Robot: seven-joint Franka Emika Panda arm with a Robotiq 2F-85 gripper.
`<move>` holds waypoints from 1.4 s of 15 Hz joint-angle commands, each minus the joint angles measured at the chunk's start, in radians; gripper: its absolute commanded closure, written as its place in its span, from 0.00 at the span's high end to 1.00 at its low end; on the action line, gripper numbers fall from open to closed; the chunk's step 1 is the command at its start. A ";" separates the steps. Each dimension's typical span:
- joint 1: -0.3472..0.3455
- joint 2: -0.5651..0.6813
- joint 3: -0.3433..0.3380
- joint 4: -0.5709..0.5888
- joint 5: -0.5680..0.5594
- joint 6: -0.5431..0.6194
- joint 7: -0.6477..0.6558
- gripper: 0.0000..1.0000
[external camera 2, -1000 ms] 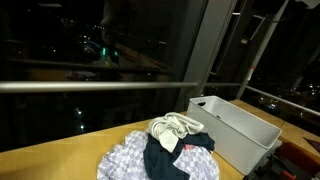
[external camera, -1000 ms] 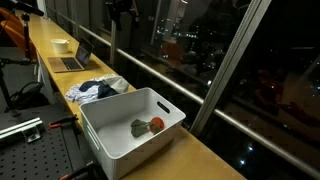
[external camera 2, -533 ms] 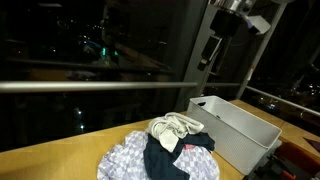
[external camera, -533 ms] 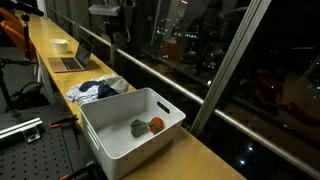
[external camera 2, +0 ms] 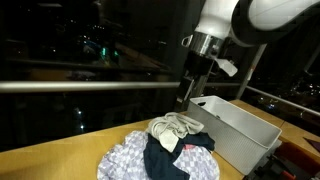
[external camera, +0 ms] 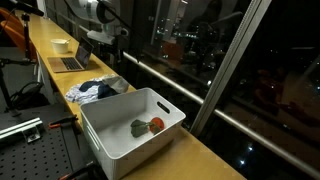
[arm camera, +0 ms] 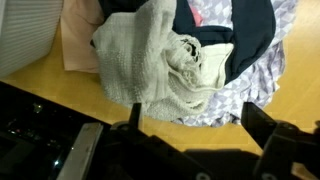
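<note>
From where I stand, the claw (external camera 2: 185, 97) hangs just above the heap of clothes with its jaws spread wide and nothing between them. Directly beneath it in the wrist view is the cream garment (arm camera: 150, 60), bunched and folded over itself. It lies on top of a dark navy piece (arm camera: 250, 40) and a pale patterned cloth (external camera 2: 125, 160), all tangled together on the wooden worktop (arm camera: 40, 85).

The layering worries me. The cream garment is loose and lumpy, so fingers coming straight down could catch only a thin fold that slips out on the lift. They could also bite too deep and take the navy piece along. In that case the whole heap might drag across the worktop, and the patterned cloth below and to the near side of the claw already spreads towards the edge.

Pressing too low risks the fingertips jamming against the wood under the fabric.

The white bin (external camera 2: 245, 130) sits close beside the claw, so a trailing sleeve could snag on its rim during a sideways swing.
</note>
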 commanded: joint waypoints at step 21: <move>0.098 0.367 -0.076 0.195 -0.052 0.024 0.069 0.34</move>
